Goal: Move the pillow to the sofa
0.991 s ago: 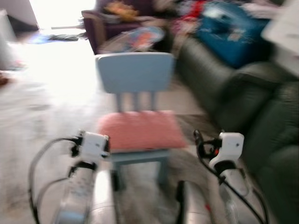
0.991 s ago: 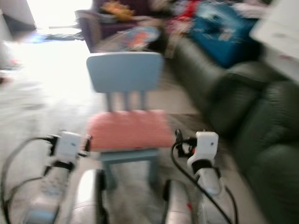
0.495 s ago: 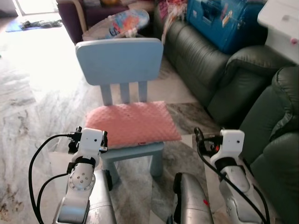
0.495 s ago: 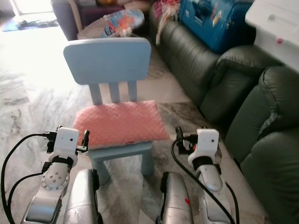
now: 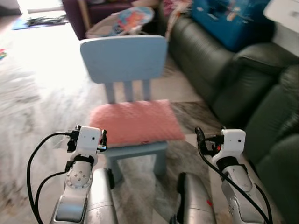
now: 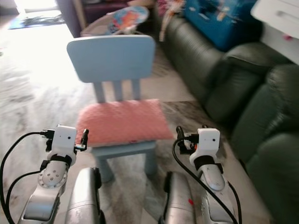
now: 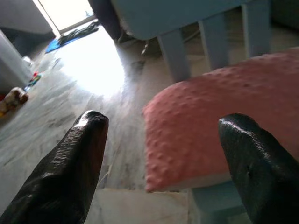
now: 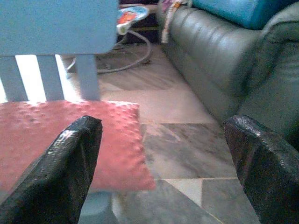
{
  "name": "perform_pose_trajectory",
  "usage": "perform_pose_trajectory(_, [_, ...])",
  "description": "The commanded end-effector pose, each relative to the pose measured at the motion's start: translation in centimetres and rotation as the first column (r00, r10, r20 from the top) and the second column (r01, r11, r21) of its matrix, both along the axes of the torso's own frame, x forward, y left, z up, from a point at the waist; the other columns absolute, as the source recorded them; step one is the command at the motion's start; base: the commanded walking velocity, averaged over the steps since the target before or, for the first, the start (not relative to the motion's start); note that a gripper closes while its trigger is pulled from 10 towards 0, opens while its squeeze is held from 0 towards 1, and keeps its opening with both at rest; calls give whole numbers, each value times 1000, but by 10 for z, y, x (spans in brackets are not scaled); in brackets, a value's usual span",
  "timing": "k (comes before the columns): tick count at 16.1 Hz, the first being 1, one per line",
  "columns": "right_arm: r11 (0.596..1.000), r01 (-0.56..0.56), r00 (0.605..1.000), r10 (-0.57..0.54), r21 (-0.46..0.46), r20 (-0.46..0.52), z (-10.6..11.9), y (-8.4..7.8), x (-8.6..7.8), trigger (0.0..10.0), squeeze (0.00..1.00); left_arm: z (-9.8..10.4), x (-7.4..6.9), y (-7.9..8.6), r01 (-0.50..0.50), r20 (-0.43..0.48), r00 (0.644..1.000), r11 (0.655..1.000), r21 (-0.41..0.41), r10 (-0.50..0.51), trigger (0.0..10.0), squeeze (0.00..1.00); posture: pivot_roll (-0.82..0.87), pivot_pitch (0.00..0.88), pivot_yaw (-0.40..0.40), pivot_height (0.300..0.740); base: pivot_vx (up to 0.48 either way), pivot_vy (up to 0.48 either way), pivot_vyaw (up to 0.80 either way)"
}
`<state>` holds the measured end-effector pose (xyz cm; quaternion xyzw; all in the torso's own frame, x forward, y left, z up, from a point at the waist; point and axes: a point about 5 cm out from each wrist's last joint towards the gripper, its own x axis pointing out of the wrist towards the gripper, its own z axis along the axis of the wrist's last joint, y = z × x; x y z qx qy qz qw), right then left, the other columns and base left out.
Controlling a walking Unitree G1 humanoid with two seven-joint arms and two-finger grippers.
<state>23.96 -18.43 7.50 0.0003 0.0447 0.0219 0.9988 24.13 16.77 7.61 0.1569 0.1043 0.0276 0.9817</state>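
One pink pillow (image 5: 135, 122) lies flat on the seat of one small light-blue chair (image 5: 124, 60), covering most of the seat, its bumpy fabric clear in the left wrist view. The chair stands on a marbled floor (image 5: 32, 107), just in front of the robot. To the robot's right runs one dark green sofa (image 5: 224, 74), well apart from the pillow, its far cushions cut off by the picture's edge. One blue case (image 5: 229, 21) rests on the sofa's far end, only partly in frame.

Two grippers are raised, one at each front corner of the chair. The left gripper (image 7: 163, 154) faces the pillow's near left corner, its two black fingers (image 7: 70, 172) spread wide apart and holding nothing; the pillow corner sits between them but beyond the tips. The right gripper (image 8: 161, 163) points past the pillow's right corner toward the sofa, its fingers (image 8: 60, 172) likewise wide apart and empty.

At the back, a colourful baby bouncer (image 5: 133, 18) and a dark purple armchair (image 5: 88, 14) are blurred and cropped, their details hard to make out. A white object (image 5: 285, 14) at the upper right is cut off.
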Motion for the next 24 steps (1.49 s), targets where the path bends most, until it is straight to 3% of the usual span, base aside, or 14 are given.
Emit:
perform_pose_trajectory(1, [1000,-11,999,11,-5,31,7,0,3,10000,0,4,3,2,-5,14,1000,1000,2,5,10000,0,-4,28,-36,563,337,0,413])
perform_pose_trajectory(5, [1000,-15,999,15,-6,30,7,1,3,10000,0,4,3,0,-5,15,1000,1000,-13,5,10000,0,-5,25,-41,584,325,0,0])
perform_pose_trajectory(13, [998,-49,998,50,-30,36,10,-1,8,10000,0,5,4,1,-36,28,999,999,2,36,10000,0,-3,34,-49,584,0,0,71])
perform_pose_trajectory(21, [998,-52,999,51,19,6,11,1,14,10000,0,13,10,23,-110,41,993,992,65,108,10000,0,9,86,-41,584,0,0,164])
perform_pose_trajectory(22, [997,-23,998,27,69,-61,8,4,17,10000,0,7,15,31,-100,-28,994,992,82,103,10000,0,14,121,-42,584,0,0,0])
perform_pose_trajectory(24, [995,-58,975,74,84,-209,-5,12,22,10000,0,2,22,45,-116,-82,989,990,81,123,10000,0,4,154,-41,584,0,0,0])
